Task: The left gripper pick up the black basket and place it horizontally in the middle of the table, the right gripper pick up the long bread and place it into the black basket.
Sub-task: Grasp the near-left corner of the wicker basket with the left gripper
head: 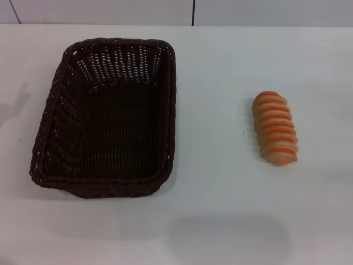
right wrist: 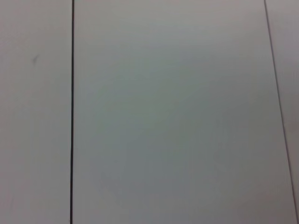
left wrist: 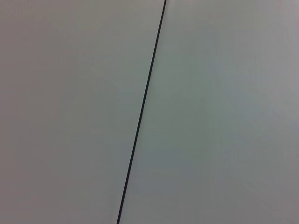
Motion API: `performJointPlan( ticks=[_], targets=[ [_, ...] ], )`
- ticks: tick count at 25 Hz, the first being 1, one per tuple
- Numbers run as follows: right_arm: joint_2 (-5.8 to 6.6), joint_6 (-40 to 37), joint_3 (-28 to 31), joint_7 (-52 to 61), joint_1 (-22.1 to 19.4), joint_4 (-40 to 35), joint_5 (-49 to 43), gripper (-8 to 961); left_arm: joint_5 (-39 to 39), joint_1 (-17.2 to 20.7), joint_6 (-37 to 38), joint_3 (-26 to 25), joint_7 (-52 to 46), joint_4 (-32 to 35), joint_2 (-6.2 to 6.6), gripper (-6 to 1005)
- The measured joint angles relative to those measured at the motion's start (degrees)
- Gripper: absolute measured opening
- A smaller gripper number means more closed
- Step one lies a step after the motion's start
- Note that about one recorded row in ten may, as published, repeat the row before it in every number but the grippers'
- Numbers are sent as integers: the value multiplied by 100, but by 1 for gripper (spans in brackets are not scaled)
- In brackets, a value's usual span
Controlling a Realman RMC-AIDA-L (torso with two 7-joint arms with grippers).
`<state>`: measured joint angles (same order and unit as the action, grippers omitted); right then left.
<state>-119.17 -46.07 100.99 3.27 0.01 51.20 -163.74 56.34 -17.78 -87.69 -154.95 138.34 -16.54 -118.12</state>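
The black basket (head: pixel 58 105) rests on the white table (head: pixel 220 210) at the left in the head view, its long side running away from me, and it holds nothing. To its right lies the long bread (head: pixel 275 128), an orange and cream striped loaf, also lengthwise, well apart from the basket. Neither gripper shows in the head view. Both wrist views hold only a pale flat surface crossed by thin dark seams.
A pale wall with a dark vertical seam (head: pixel 193 12) runs behind the table's far edge. A wide strip of bare tabletop separates basket and bread.
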Motion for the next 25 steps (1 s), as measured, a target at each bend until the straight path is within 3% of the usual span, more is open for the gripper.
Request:
performJointPlan(
  ticks=[25],
  targets=[
    [16,12,165,166,317,-368,-1,643,9,-79,177,8,0,-54,2,844]
  ],
)
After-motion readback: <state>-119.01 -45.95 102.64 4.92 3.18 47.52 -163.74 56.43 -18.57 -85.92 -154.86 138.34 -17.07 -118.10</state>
